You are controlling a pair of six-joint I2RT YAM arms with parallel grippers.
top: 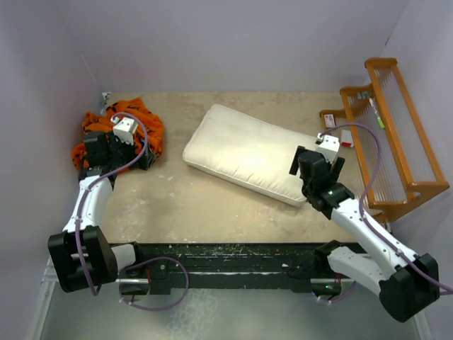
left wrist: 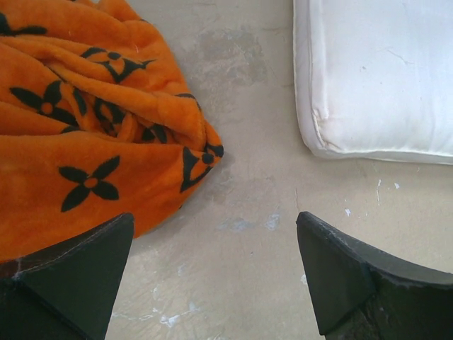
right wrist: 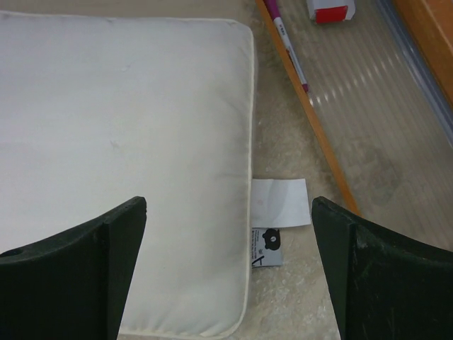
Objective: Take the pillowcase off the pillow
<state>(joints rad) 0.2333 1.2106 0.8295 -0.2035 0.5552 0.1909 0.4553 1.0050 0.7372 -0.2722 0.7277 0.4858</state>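
The orange pillowcase [top: 124, 131] with dark flower motifs lies crumpled in a heap at the far left of the table, fully off the pillow. The bare cream-white pillow [top: 244, 152] lies flat at the middle. My left gripper [top: 124, 159] hovers at the heap's near edge, open and empty; in the left wrist view the pillowcase [left wrist: 85, 134] is at upper left and a pillow [left wrist: 375, 78] corner at upper right. My right gripper [top: 315, 164] stands open over the pillow's right end, above its corner [right wrist: 141, 177] and white tag [right wrist: 279, 202], holding nothing.
An orange wooden rack [top: 393, 134] with clear slats stands along the right wall, close to my right arm. A small red and white box [top: 345, 138] lies beside it. Grey walls close the table at the left, back and right.
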